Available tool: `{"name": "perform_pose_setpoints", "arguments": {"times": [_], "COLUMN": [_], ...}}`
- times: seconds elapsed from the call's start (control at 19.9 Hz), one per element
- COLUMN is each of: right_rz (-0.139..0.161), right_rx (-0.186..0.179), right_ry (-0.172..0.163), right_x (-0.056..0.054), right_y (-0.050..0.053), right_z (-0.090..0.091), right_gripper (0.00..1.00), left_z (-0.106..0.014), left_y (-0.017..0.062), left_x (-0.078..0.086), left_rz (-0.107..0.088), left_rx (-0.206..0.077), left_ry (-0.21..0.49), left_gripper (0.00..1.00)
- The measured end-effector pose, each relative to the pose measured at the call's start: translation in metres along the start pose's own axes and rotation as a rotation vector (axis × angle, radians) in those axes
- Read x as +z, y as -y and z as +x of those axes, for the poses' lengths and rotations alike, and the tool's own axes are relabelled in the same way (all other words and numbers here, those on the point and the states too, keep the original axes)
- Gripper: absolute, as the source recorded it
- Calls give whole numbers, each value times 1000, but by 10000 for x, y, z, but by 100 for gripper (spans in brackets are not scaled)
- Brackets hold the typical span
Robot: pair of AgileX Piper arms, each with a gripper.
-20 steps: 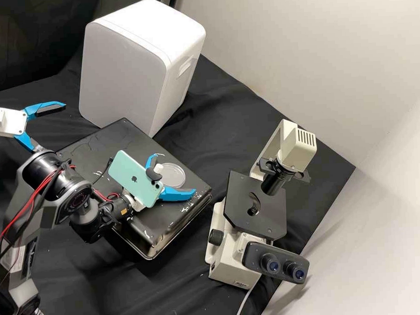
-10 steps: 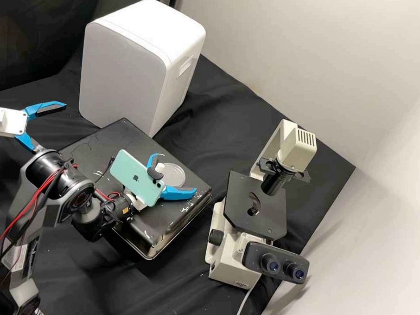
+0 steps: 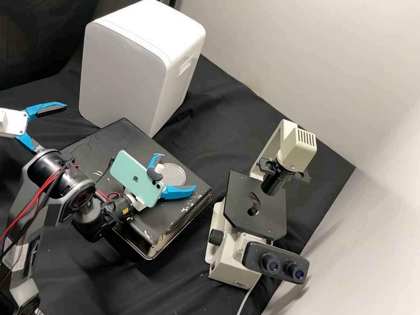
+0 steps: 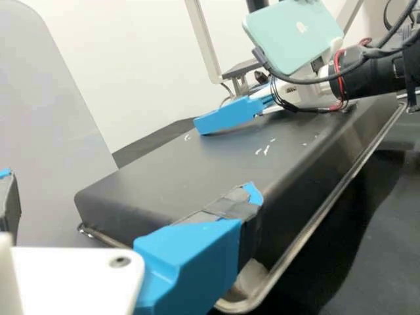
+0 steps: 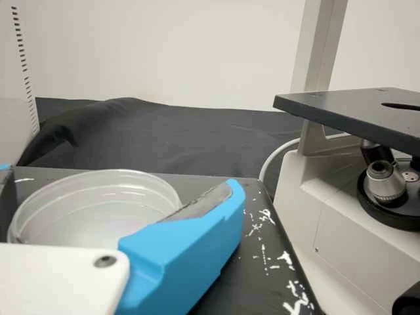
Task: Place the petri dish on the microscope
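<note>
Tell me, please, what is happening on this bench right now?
The right gripper is low over the black tray, its jaws open on either side of the petri dish. The dish lies flat on the tray and is not yet lifted. The microscope stands beside the tray, and its stage has no dish on it. The left gripper is open by another corner of the tray and holds nothing.
</note>
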State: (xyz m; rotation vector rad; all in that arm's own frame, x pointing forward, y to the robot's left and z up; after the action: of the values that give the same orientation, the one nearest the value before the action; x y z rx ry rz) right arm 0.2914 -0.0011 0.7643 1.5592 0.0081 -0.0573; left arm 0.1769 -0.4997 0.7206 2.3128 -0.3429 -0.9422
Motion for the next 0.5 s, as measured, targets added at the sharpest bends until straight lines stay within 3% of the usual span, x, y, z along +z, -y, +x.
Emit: {"name": "perform_pose_setpoints", "arguments": {"times": [0.15, 0.5], "right_rz": [0, 0], "right_rx": [0, 0], "right_ry": [0, 0], "right_x": [0, 0], "right_y": [0, 0], "right_z": [0, 0], "right_gripper": [0, 0], "left_z": [7, 7], "left_y": [-7, -7], "left_x": [-2, -2], "left_rz": [-14, -16], "left_rx": [3, 3], "left_ry": [1, 1], "left_gripper": [100, 100]}}
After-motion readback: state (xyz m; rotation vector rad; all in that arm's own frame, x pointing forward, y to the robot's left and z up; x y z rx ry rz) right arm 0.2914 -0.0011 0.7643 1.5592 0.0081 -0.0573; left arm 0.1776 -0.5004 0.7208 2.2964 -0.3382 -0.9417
